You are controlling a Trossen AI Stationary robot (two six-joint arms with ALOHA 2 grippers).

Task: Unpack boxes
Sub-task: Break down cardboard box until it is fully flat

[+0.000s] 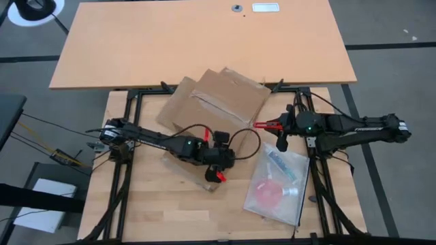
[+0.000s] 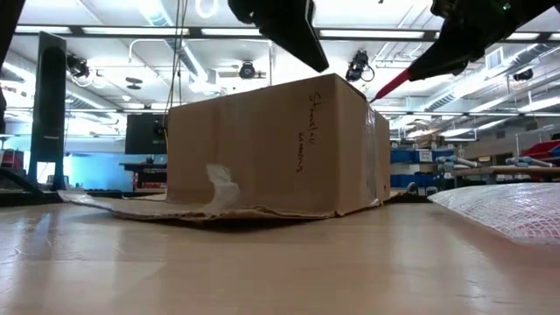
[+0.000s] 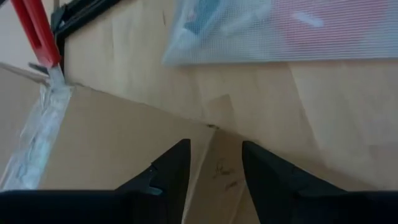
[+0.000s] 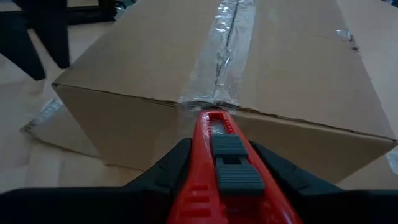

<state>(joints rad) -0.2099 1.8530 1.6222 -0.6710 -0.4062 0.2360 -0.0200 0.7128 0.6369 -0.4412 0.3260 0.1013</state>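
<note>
The brown cardboard carton [image 1: 219,101] stands on the wooden table [image 1: 170,211], its top flaps closed with clear tape [image 4: 219,56]; a bottom flap [image 2: 149,208] lies flat on the table. My right gripper [image 1: 281,126] is at the carton's right side, shut on a red utility knife [image 4: 224,158]. The knife's tip [image 3: 52,67] is at the taped seam on the carton's top edge. My left gripper [image 3: 214,168] is open, its fingers [image 2: 297,35] just above the carton's near right corner [image 3: 211,127], on either side of it and apart from it. My right gripper pinches the knife's handle [image 4: 205,180] between its two fingers, which lie along the knife. The fingers come slanting down from the table's right side. The knife is lifted clear of the table and points at the carton, its tip [image 2: 374,98] at the tape on the top edge.
A clear plastic bag [image 1: 276,184] with a pink item lies on the table at the near right, also seen in the low view [image 2: 512,210]. A large bare desk [image 1: 204,41] stands beyond the table. Black frame rails [image 1: 320,177] run along both sides.
</note>
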